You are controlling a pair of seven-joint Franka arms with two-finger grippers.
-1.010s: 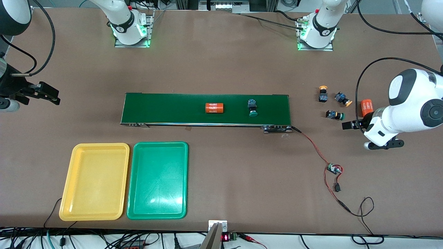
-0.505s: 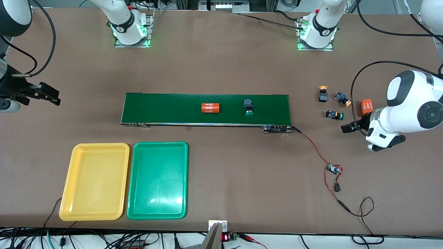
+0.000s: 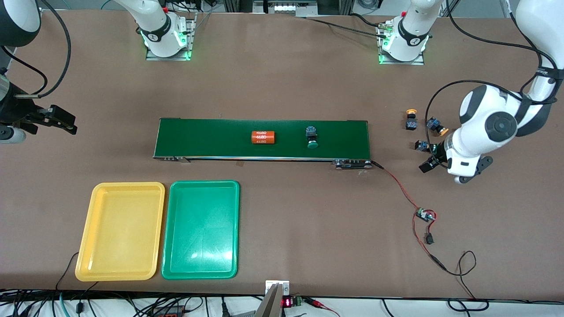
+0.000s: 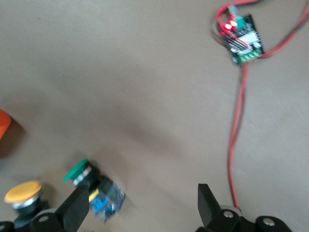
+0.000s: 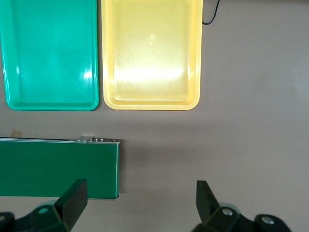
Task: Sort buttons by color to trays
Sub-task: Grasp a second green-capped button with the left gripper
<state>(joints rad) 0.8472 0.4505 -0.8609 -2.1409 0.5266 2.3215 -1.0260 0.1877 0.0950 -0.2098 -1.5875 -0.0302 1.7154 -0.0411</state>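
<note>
Your left gripper (image 3: 428,166) hangs low over the brown table (image 3: 282,88) at the left arm's end, its black fingers (image 4: 77,205) spread wide with nothing between them. Just beside one finger lies a small push-button switch with a round green cap (image 4: 76,170) and a black-and-blue body, tipped on its side. A second switch with a yellow-orange cap (image 4: 21,191) sits close to it, and a third, also yellow-orange (image 3: 411,111), stands a little farther from the claw, near the end of the long dark-green conveyor belt (image 3: 211,136).

To do this step well, centre the open claw over the green-capped switch's body, not its cap, since the cap is round and likely to slip. Turn the wrist so the fingers close across the flat sides of the body, and keep clear of the yellow-orange neighbour so you do not knock it. Mind the red wire (image 4: 236,140) running close by the other finger.

The fourth switch, green-capped (image 3: 312,137), rides on the belt beside an orange cylinder printed 4680 (image 3: 263,137).

Your right gripper (image 3: 59,120) waits, fingers apart and empty, off the belt's other end. The shallow yellow plastic tray (image 5: 151,53) and its green twin (image 5: 48,53) lie side by side, both bare.
</note>
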